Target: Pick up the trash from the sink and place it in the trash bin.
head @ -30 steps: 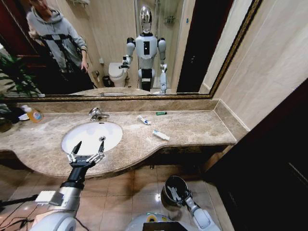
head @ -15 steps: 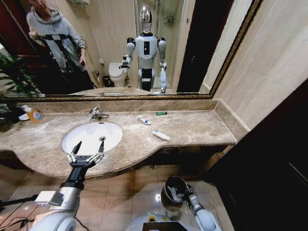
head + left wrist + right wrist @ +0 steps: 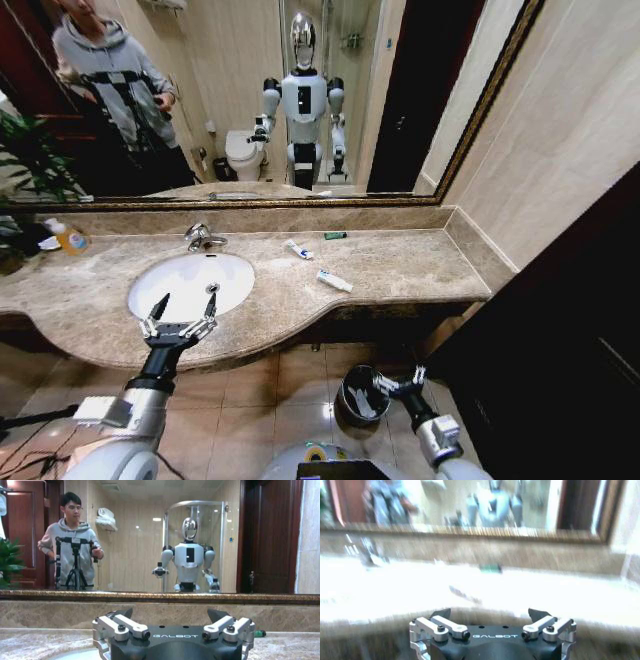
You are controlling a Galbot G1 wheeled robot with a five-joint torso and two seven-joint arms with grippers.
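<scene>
marble counter (image 3: 400, 262) fills mid-frame, trash (image 3: 335, 281) lying right of the sink (image 3: 190, 284); left gripper (image 3: 181, 316) spread wide, empty, at its front; right gripper (image 3: 399, 380) spread empty beside the trash bin (image 3: 360, 395), bottom centre.

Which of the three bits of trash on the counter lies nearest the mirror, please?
The dark green stick, right under the backsplash; the white-and-blue tube and white tube lie nearer the front edge.

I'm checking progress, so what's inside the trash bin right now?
White trash lies at the bottom of the trash bin on the floor. The near wall hides part of its inside. The open right claw hovers beside its rim.
</scene>
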